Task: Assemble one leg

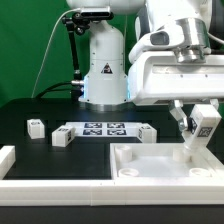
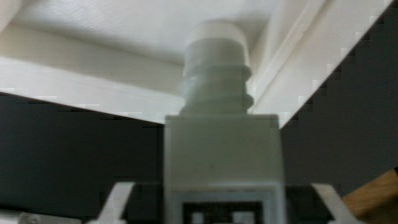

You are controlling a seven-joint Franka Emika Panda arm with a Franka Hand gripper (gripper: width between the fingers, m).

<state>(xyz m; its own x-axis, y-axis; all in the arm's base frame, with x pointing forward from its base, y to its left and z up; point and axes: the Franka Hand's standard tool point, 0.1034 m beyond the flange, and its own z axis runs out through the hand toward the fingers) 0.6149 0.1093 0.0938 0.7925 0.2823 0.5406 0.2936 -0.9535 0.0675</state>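
Observation:
My gripper (image 1: 200, 124) is at the exterior view's right, shut on the leg (image 1: 202, 133), a small white post with a black-and-white tag. It holds the leg slightly tilted over the far right corner of the large white recessed tray piece (image 1: 150, 176). The leg's lower end is close to the tray's surface; I cannot tell whether it touches. In the wrist view the leg (image 2: 221, 110) runs out from between the fingers (image 2: 125, 205) of the gripper (image 2: 222, 208), its stepped round tip against the tray's white wall (image 2: 80, 65).
Three more small white legs lie on the black table (image 1: 35, 126), (image 1: 62, 138), (image 1: 148, 132). The marker board (image 1: 103, 129) lies between them. The arm's white base (image 1: 104, 70) stands behind. A white rim (image 1: 6, 158) borders the table at the front left.

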